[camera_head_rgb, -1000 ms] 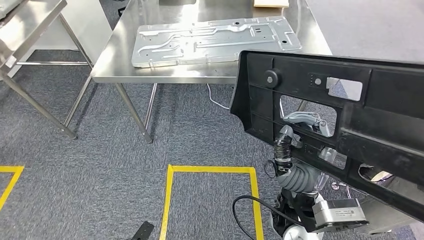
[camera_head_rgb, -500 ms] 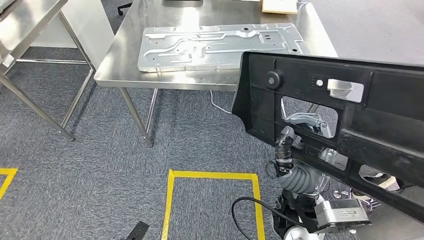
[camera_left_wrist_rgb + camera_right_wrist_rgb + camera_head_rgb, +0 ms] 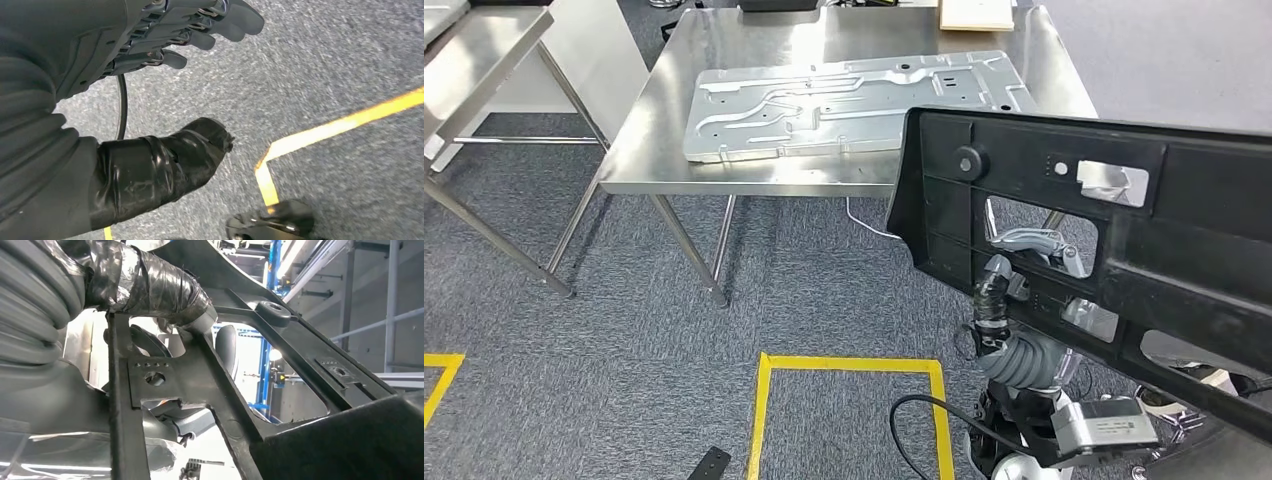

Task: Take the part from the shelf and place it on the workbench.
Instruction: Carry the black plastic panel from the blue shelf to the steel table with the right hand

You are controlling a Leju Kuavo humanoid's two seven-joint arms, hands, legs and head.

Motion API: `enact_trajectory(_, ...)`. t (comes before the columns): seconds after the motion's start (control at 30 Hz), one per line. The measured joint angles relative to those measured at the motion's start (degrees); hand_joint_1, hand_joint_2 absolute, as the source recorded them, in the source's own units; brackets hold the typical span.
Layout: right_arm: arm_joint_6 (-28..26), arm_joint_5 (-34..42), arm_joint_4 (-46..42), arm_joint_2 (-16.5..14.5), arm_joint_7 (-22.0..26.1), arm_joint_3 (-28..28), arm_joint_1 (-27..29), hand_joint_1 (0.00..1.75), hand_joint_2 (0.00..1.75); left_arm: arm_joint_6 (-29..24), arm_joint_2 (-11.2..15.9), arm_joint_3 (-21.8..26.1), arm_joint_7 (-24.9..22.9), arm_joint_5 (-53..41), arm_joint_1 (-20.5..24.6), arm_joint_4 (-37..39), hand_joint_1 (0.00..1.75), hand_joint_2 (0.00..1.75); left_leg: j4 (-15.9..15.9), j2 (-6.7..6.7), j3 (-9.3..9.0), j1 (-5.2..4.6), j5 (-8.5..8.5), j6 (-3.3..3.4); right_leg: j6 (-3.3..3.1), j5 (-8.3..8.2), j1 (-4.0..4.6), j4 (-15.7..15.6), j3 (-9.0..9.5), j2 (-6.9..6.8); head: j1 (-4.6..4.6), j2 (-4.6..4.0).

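Right robot hand [image 3: 1024, 245] gripping the black plastic part [image 3: 1124, 230] through an opening, holding it up in the air, near the steel counter [image 3: 654, 130] carrying a metal plate [image 3: 824, 95]. Left robot hand [image 3: 165, 45] hanging over the carpet [image 3: 325, 75], fingers apart, holding nothing.

A factory workshop floor.
Steel tabletop [image 3: 654, 150] carrying a stamped metal panel [image 3: 854, 95], grey carpet [image 3: 624, 300] marked with yellow tape [image 3: 844, 364], blue racking [image 3: 265, 365] behind.
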State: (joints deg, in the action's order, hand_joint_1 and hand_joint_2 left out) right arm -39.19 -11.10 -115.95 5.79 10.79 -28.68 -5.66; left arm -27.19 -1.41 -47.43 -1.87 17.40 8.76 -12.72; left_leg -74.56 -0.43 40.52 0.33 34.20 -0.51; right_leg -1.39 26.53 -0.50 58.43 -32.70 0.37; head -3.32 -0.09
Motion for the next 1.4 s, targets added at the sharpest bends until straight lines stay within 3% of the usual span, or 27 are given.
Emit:
enact_trajectory(0.03,0.00,0.02,0.00,0.00,0.02,0.00,0.09,1.75,1.75,0.00,0.02,0.00,0.04,0.04,-0.13,0.00,0.00,1.75,0.68,0.00,0.42,0.01,-1.58,0.05,0.02,0.31,0.01,0.00,0.43,0.09,-0.02,0.00)
enact_trajectory(0.07,0.00,0.03,0.00,-0.01,0.05,0.00,0.14,1.75,1.75,0.00,0.05,0.00,0.07,0.08,-0.23,0.00,0.00,1.75,3.54,0.00,-0.28,0.00,-4.06,0.22,0.09,0.65,0.01,0.00,0.97,0.17,-0.02,0.00)
enact_trajectory(0.1,0.00,0.04,0.00,-0.01,0.09,0.00,0.17,1.75,1.75,0.00,0.12,0.00,0.09,0.09,-0.28,0.00,0.00,1.75,7.63,0.01,-1.67,-0.06,-6.79,0.52,0.19,1.01,0.01,-0.03,1.48,0.23,-0.02,0.00)
enact_trajectory(0.17,-0.01,0.05,-0.01,-0.02,0.15,0.00,0.18,1.75,1.75,-0.01,0.30,0.00,0.15,0.09,-0.21,0.00,0.00,1.75,14.36,0.04,-4.44,-0.39,-9.69,1.13,0.68,1.71,0.12,-0.03,2.12,0.30,0.02,0.00)
enact_trajectory(0.3,-0.02,0.07,-0.05,-0.02,0.19,0.00,0.20,1.75,1.75,-0.03,0.37,0.00,0.25,0.09,-0.24,0.00,0.00,1.75,16.93,0.02,-5.88,-0.61,-9.44,2.05,1.90,2.47,0.02,-0.18,2.50,0.28,0.09,0.00)
enact_trajectory(0.37,-0.02,0.07,-0.11,-0.01,0.21,0.00,0.17,1.75,1.75,-0.04,0.36,0.00,0.28,0.09,-0.29,0.00,0.00,1.75,17.86,0.08,-6.85,-0.32,-9.46,2.64,2.32,3.97,0.03,2.63,1.42,0.11,0.25,0.00)
enact_trajectory(0.47,-0.02,0.08,-0.14,0.00,0.28,0.00,0.45,1.75,1.75,-0.04,0.45,0.00,0.30,0.15,-0.31,0.00,0.00,1.75,18.02,0.14,-7.75,-0.34,-8.73,3.15,2.75,7.67,-0.18,13.11,-4.80,0.04,0.38,0.00)
enact_trajectory(0.5,-0.02,0.10,-0.13,0.00,0.30,0.00,0.59,1.75,1.75,-0.04,0.49,0.00,0.32,0.17,-0.35,0.00,0.00,1.75,17.93,0.11,-8.05,-0.35,-8.37,3.14,2.93,7.59,-0.32,15.19,-6.50,0.03,0.39,0.00)
enact_trajectory(0.53,-0.02,0.13,-0.12,0.00,0.32,0.00,0.66,1.75,1.75,-0.02,0.50,0.00,0.36,0.20,-0.42,0.00,0.00,1.75,17.80,0.07,-8.42,-0.32,-7.98,3.07,3.10,6.33,-0.47,15.14,-7.18,0.03,0.39,0.00)
enact_trajectory(0.57,-0.02,0.15,-0.11,0.00,0.33,0.00,0.68,1.75,1.75,0.00,0.50,0.00,0.39,0.23,-0.51,0.00,0.00,1.75,17.58,0.00,-8.85,-0.27,-7.52,2.95,3.24,4.09,-0.66,12.95,-6.75,0.00,0.40,0.00)
enact_trajectory(0.6,-0.02,0.17,-0.11,0.00,0.34,0.00,0.67,1.75,1.75,0.02,0.50,0.00,0.42,0.26,-0.59,0.00,0.00,1.75,17.30,-0.07,-9.30,-0.21,-6.98,2.76,3.32,1.48,-0.86,9.27,-5.54,-0.04,0.42,0.00)
enact_trajectory(0.67,-0.02,0.18,-0.07,0.00,0.39,0.00,0.65,1.75,1.75,0.04,0.52,0.00,0.44,0.29,-0.60,0.00,0.00,1.75,16.61,-0.20,-9.71,-0.31,-5.80,2.11,3.15,-1.18,-0.92,3.22,-3.06,-0.04,0.44,0.00)
enact_trajectory(0.8,-0.01,0.49,-0.02,-0.01,0.56,0.00,0.53,1.75,1.75,0.02,0.67,0.00,0.44,0.55,-0.44,0.00,0.00,1.75,16.29,-0.22,-9.97,-0.21,-4.67,0.81,1.71,-0.59,-0.53,1.59,-1.95,0.29,0.31,0.00)
enact_trajectory(0.87,0.01,0.82,0.00,-0.02,0.64,0.00,0.20,1.75,1.75,0.05,0.73,0.01,0.43,0.79,-0.29,0.00,0.00,1.75,13.68,-0.08,-8.98,-0.07,-3.39,0.27,0.96,-0.28,-0.65,1.39,-1.46,0.28,0.17,0.00)
enact_trajectory(0.97,0.01,1.16,0.16,-0.03,0.75,0.00,-0.26,1.75,1.75,0.24,0.78,0.02,0.43,1.10,-0.15,0.00,0.00,1.75,2.89,0.02,-2.56,0.07,0.29,-0.17,0.27,0.52,-0.44,1.34,-0.68,0.10,0.03,0.00)
enact_trajectory(1.0,0.01,1.25,0.25,-0.04,0.80,0.00,-0.29,1.75,1.75,0.29,0.80,0.02,0.41,1.16,-0.20,0.00,0.00,1.75,0.28,0.02,-0.54,0.08,0.52,-0.16,0.21,0.85,-0.31,1.34,-0.34,0.12,0.03,0.00)
enact_trajectory(1.03,-0.01,1.32,0.32,-0.04,0.86,0.00,-0.28,1.75,1.75,0.32,0.84,0.02,0.39,1.16,-0.26,0.00,0.00,1.75,-0.39,0.02,0.57,0.07,-0.39,-0.03,0.18,1.23,-0.20,1.34,0.14,0.18,0.02,0.00)
enact_trajectory(1.07,-0.01,1.39,0.39,-0.04,0.92,0.00,-0.28,1.75,1.75,0.34,0.89,0.02,0.37,1.16,-0.32,0.00,0.00,1.75,1.31,0.02,0.51,0.01,-2.50,0.23,0.19,1.65,-0.13,1.34,0.77,0.25,0.02,0.00)
enact_trajectory(1.13,-0.01,1.51,0.46,-0.04,1.04,0.00,-0.34,1.75,1.75,0.38,1.09,0.03,0.34,1.16,-0.35,0.00,0.00,1.75,8.81,0.02,-1.91,-0.32,-7.68,1.05,0.33,2.59,-0.06,1.25,2.08,0.33,0.06,0.00)
enact_trajectory(1.17,0.00,1.56,0.48,-0.04,1.07,0.00,-0.39,1.75,1.75,0.39,1.20,0.04,0.34,1.16,-0.28,0.00,0.00,1.75,12.25,0.02,-3.30,-0.59,-9.11,1.43,0.56,3.02,-0.05,1.16,2.51,0.36,0.10,0.00)
enact_trajectory(1.2,-0.01,1.59,0.49,-0.04,1.09,0.00,-0.43,1.75,1.75,0.40,1.27,0.05,0.35,1.16,-0.19,0.00,0.00,1.75,14.39,0.01,-4.25,-0.86,-9.61,1.75,0.85,3.30,-0.09,0.90,2.77,0.38,0.10,0.00)
enact_trajectory(1.33,-0.02,1.76,0.59,-0.04,1.11,0.00,-0.49,1.75,1.75,0.43,1.34,0.07,0.35,1.14,-0.20,0.00,0.00,1.75,17.19,-0.09,-6.48,-0.97,-8.94,2.87,2.02,3.05,-0.15,1.48,3.80,0.30,0.09,0.00)
enact_trajectory(1.4,-0.02,1.82,0.61,-0.04,1.13,0.00,-0.61,1.75,1.75,0.44,1.35,0.07,0.34,1.14,-0.20,0.00,0.00,1.75,17.90,-0.07,-8.00,-0.77,-8.66,3.46,2.31,4.59,-0.17,5.14,2.02,0.24,0.14,0.00)
